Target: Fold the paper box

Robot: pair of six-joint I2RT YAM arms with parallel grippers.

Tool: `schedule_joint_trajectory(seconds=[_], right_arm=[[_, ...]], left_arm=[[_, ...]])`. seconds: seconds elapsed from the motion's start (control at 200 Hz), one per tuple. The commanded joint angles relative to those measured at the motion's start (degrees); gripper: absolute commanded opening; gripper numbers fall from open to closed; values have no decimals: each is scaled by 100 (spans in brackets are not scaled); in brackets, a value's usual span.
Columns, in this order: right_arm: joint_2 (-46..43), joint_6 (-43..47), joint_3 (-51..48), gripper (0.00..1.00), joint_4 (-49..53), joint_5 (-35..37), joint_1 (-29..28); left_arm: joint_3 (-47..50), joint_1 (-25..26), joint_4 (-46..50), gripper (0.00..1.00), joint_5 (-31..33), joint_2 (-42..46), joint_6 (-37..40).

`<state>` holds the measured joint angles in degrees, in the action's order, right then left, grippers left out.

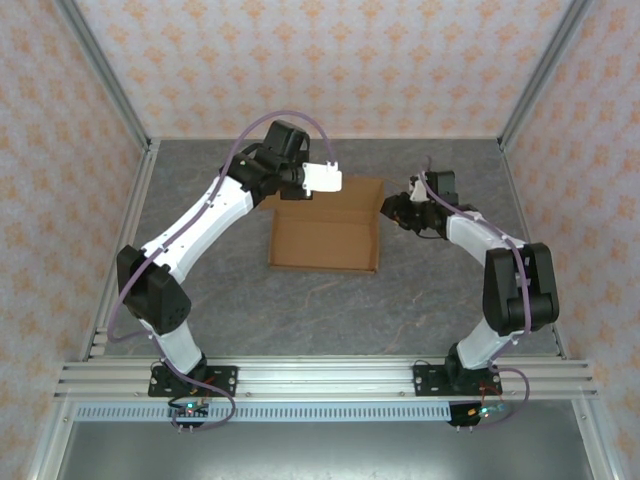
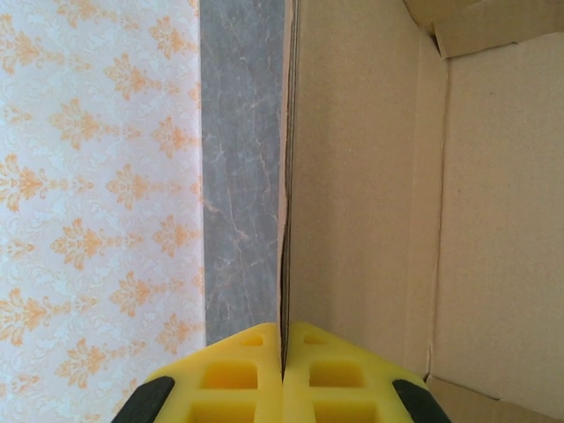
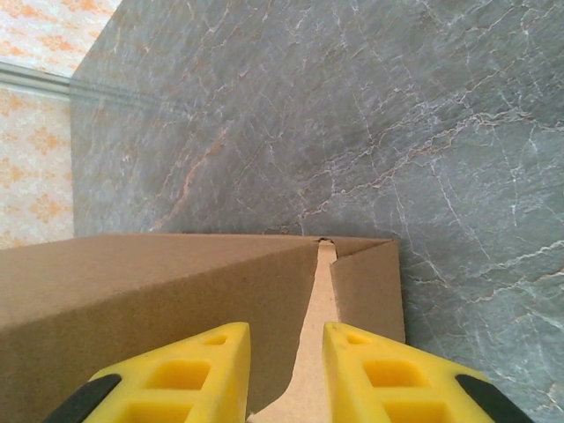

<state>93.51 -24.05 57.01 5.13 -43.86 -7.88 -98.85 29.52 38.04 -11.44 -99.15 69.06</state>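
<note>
- Paper box (image 1: 325, 240) lies open mid-table; I judge its walls are being raised.
- Left gripper (image 2: 283, 339), fingers pressed together, pinches the box's far wall (image 2: 352, 194).
- Right gripper (image 3: 286, 339), fingers part-spread, straddles a flap (image 3: 322, 291) at the box's right end; I cannot tell whether it grips.
- The next move likely calls for tucking that flap inward.
- The overhead view gives the box's outline; the wrist views give finger contact.

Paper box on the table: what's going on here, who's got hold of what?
Two arms are at the brown paper box, which lies open on the grey table with its walls partly raised. The left tool is shut on the thin edge of the box's raised far wall. The right tool is at the box's right end, with its fingers apart on either side of a cardboard flap. Whether it actually grips the flap is unclear.
</note>
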Motion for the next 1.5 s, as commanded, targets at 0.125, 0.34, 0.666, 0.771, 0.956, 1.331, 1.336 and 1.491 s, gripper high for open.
schedule_joint_trajectory(seconds=[0.125,0.34,0.666,0.771,0.956,1.331,1.336,1.491], right_arm=[[137,-473,-354,29,-639,42,-81],[266,-740,-482,29,-1013,33,-82],[278,-749,-591,29,-1110,51,-73],[343,-733,-545,29,-1103,-9,-74],[13,-437,-425,36,-569,382,192],[-1745,674,131,46,1156,1606,358],[-1782,709,133,46,1161,1594,357],[-2802,2289,147,48,1369,1599,-170]], left_arm=[[430,185,-481,0,297,228,393],[1186,283,-926,0,462,621,555],[2238,565,-1498,0,783,1100,673],[2366,599,-1536,0,845,1130,638],[2501,608,-1607,0,860,1205,547],[2545,608,-1612,0,855,1171,372],[2546,608,-1609,0,850,1170,367],[2581,607,-1625,0,870,1170,325]])
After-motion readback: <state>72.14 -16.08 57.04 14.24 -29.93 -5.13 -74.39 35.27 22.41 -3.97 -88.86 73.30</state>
